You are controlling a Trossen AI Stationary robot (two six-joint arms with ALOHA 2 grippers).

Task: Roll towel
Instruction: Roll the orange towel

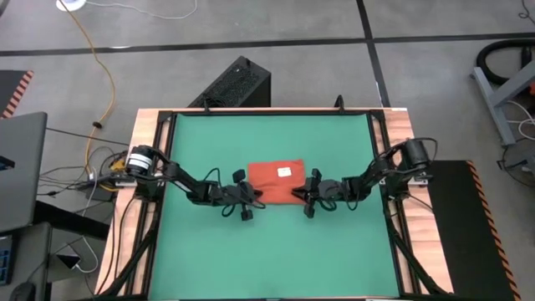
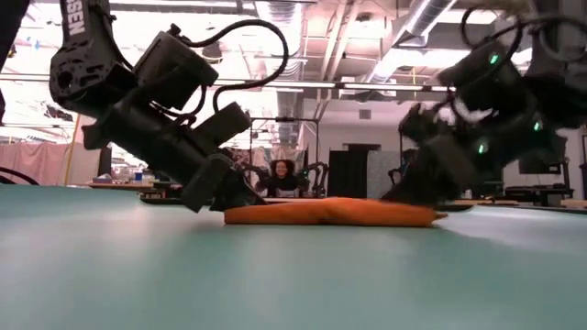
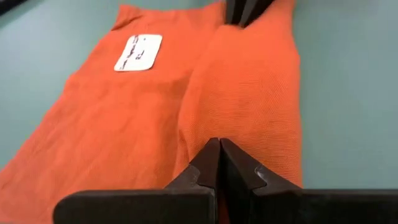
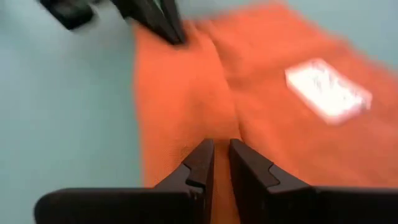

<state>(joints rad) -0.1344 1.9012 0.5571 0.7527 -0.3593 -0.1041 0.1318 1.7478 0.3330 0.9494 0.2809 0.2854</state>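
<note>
Orange-red rectangular cloth towel (image 1: 276, 181) at centre of green mat (image 1: 201, 142), folded near edge lying left-right between left gripper (image 1: 243, 203), pinched shut, and right gripper (image 1: 310, 199), nipping that fold.

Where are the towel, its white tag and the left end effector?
towel (image 1: 272, 177): high view, bare flat cloth by the tag.
white tag (image 3: 138, 52): left wrist view, tag's middle.
left end effector (image 3: 219, 163): left wrist view, between its shut fingertips, on the fold.

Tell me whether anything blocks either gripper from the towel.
Nothing visible does. The left gripper, shut, and the right gripper are both already on the towel, at opposite ends of its rolled front edge.
</note>
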